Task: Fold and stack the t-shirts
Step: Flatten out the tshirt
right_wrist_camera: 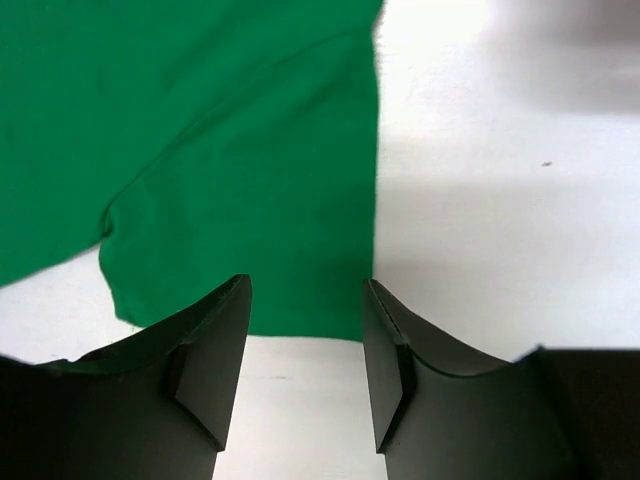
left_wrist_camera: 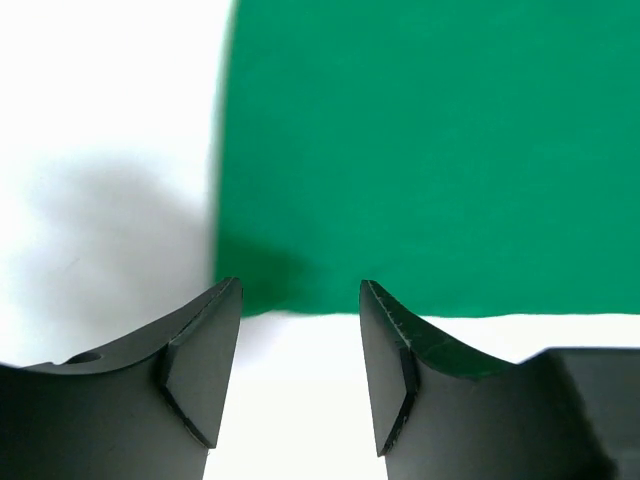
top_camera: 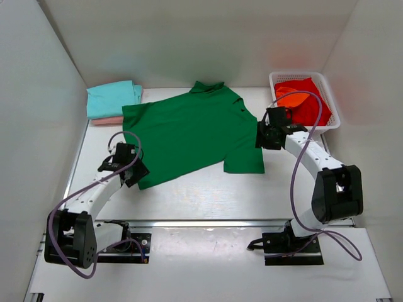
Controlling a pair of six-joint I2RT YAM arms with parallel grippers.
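Note:
A dark green t-shirt (top_camera: 189,135) lies spread flat in the middle of the table, collar toward the right. My left gripper (top_camera: 137,172) is at its near-left hem corner; in the left wrist view the gripper (left_wrist_camera: 300,284) stands open over bare table, with the green hem (left_wrist_camera: 420,160) just ahead of the fingertips. My right gripper (top_camera: 263,137) is by the near sleeve; in the right wrist view it (right_wrist_camera: 306,281) is open too, the sleeve's edge (right_wrist_camera: 260,200) just beyond its tips. A folded teal t-shirt (top_camera: 113,99) rests on a pale pink one (top_camera: 106,121) at back left.
A white lattice basket (top_camera: 296,75) at the back right holds an orange t-shirt (top_camera: 291,99) and a red one (top_camera: 310,104). White walls close in the left, back and right sides. A metal rail (top_camera: 214,221) runs along the near edge by the arm bases.

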